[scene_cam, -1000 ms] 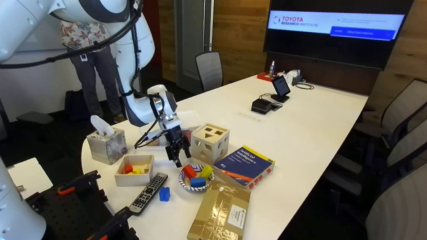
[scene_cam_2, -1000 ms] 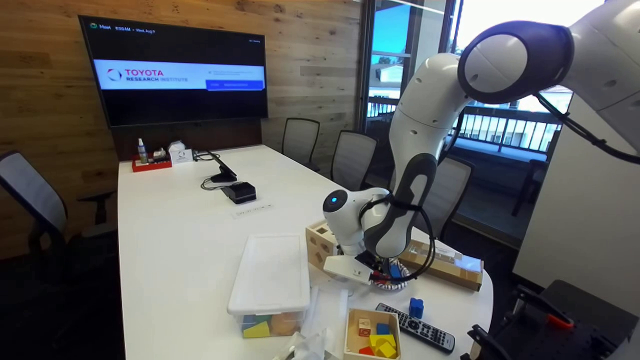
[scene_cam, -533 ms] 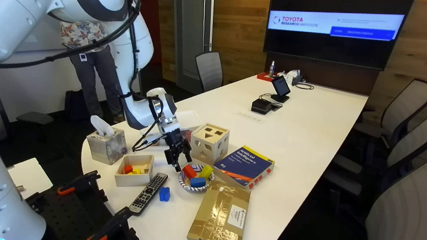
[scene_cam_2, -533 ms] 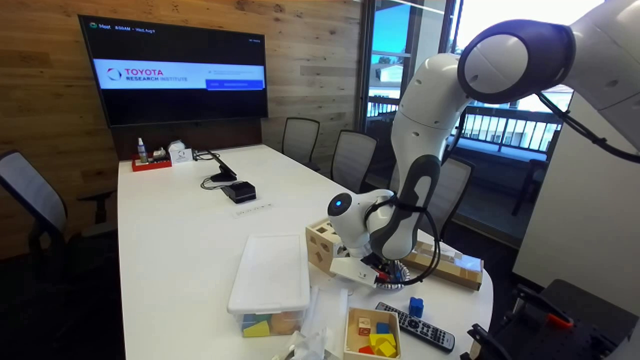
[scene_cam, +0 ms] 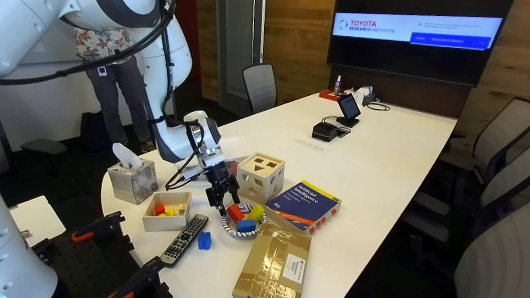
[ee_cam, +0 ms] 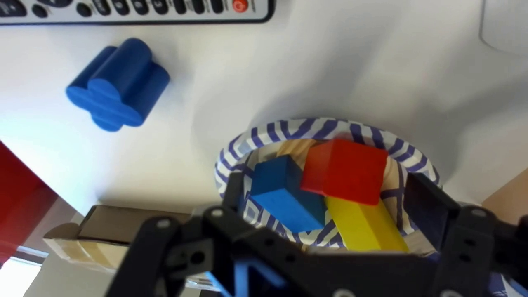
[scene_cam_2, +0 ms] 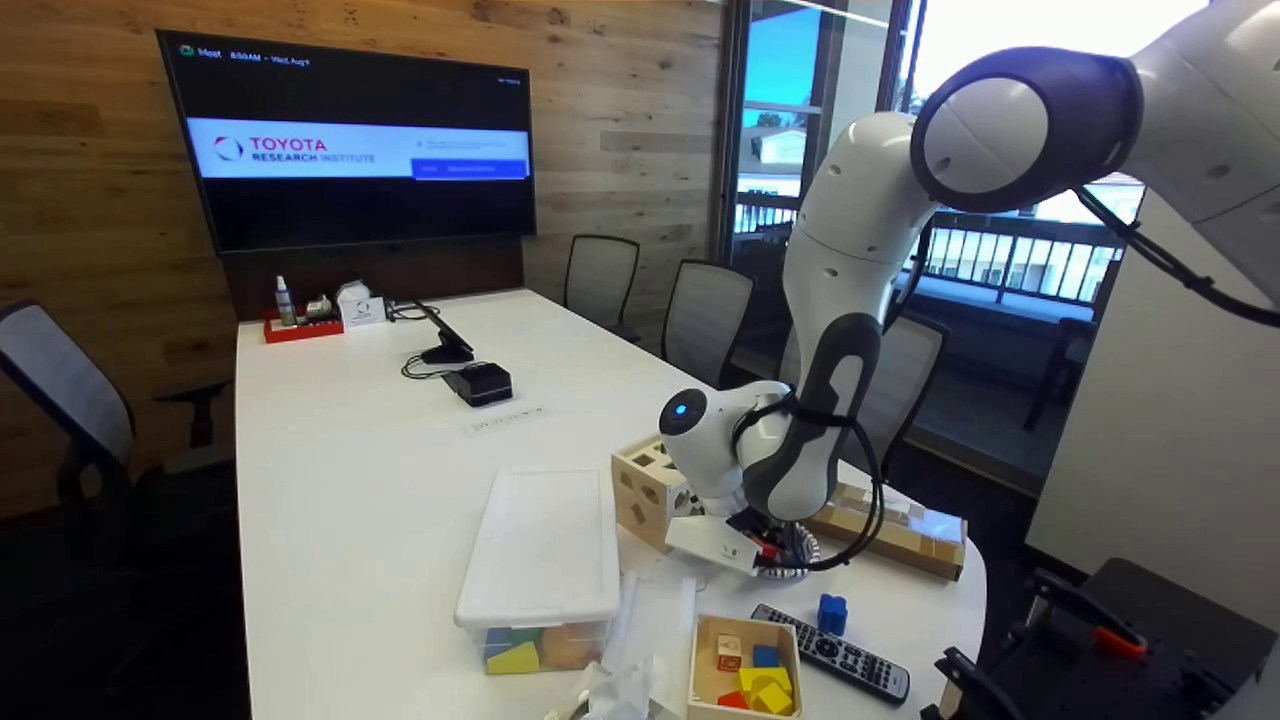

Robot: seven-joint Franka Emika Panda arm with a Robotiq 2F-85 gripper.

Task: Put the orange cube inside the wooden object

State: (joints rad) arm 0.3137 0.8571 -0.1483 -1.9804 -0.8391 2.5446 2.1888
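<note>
The hand (ee_cam: 324, 185) is spread wide, with nothing gripped between its fingers (ee_cam: 429, 206). Below the hand, framed by the fingers in the wrist view, the reddish orange cube (ee_cam: 346, 171) is cradled in a striped bowl (ee_cam: 309, 128) with a blue block (ee_cam: 288, 198) and a yellow block (ee_cam: 363, 227). The wooden object (scene_cam: 260, 180) is placed near the hand. On the hand's opposite side, a remote (scene_cam: 184, 239) is laid on the counter (scene_cam: 378, 168).
</note>
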